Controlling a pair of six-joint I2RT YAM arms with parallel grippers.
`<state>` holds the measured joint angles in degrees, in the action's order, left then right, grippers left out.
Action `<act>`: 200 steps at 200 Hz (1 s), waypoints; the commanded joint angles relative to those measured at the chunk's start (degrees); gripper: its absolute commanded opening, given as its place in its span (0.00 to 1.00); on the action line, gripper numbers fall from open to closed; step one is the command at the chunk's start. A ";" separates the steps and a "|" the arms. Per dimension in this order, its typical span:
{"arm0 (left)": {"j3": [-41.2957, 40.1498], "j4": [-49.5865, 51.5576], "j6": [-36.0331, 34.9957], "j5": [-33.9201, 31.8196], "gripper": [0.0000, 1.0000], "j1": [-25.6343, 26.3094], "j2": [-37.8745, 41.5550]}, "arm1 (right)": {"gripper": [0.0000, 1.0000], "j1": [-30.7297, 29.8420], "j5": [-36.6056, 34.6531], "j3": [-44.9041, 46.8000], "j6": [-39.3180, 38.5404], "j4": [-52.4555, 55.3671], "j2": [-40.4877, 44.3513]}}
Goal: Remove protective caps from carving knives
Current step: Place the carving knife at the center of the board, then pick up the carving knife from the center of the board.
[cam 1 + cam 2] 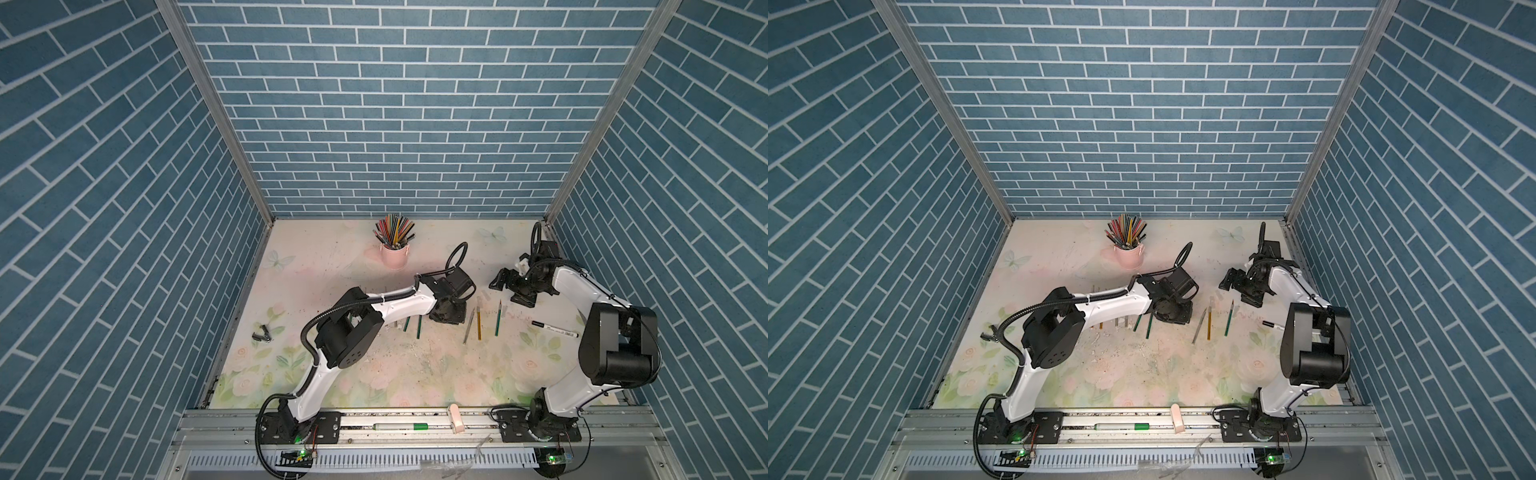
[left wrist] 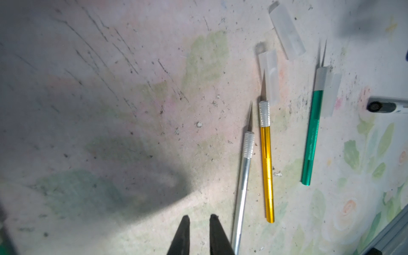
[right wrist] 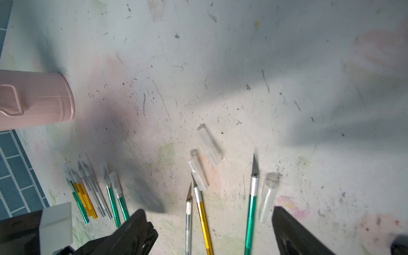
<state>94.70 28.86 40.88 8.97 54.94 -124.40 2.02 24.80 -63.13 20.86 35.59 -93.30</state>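
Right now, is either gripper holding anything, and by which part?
Nothing is held: the left gripper is slightly open and empty, the right gripper wide open above loose knives.

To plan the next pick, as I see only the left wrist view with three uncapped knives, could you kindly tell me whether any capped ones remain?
Observer: Yes, a bundle of thin green, gold and silver carving knives lies apart, translucent whitish plastic caps on their blades.
Operator: Where is it, please?
Observer: In both top views, partly under the left arm's white forearm.
Operator: And the right claw?
Observer: The right claw is open and empty.
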 commanded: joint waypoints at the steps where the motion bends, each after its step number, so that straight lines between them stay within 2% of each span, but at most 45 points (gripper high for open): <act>1: 0.98 1.70 0.43 -2.66 0.30 0.10 1.03 | 0.90 0.57 1.68 -0.18 -3.18 1.92 1.18; 21: 0.28 2.40 0.24 -3.46 0.43 -0.05 2.37 | 0.90 0.95 2.20 -0.60 -4.31 2.32 0.97; 57: -2.25 4.22 -0.43 -5.88 0.76 -0.31 6.13 | 0.90 2.01 3.66 -0.84 -6.17 2.68 0.58; 82: -4.25 6.11 -0.69 -7.79 0.87 -0.33 8.78 | 0.90 2.72 4.76 -0.79 -6.51 2.47 0.33; 106: -7.31 7.66 -0.90 -9.79 0.87 -0.34 11.24 | 0.90 2.89 5.14 -0.50 -6.54 2.12 0.41; 125: -9.36 8.74 -1.31 -10.68 0.84 -0.40 12.20 | 0.90 2.90 6.02 -0.62 -6.21 1.95 0.10; 161: -11.26 10.81 -1.73 -12.01 0.66 -0.75 12.09 | 0.91 2.89 6.63 -0.37 -5.05 1.41 0.28; 200: -11.50 12.28 -1.88 -13.50 0.56 -1.67 11.20 | 0.91 2.73 9.01 1.95 -3.06 -0.80 1.23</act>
<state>83.83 38.83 38.98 -1.54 54.11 -112.42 4.69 31.20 -62.98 17.63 35.92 -93.30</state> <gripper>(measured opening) 0.577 0.910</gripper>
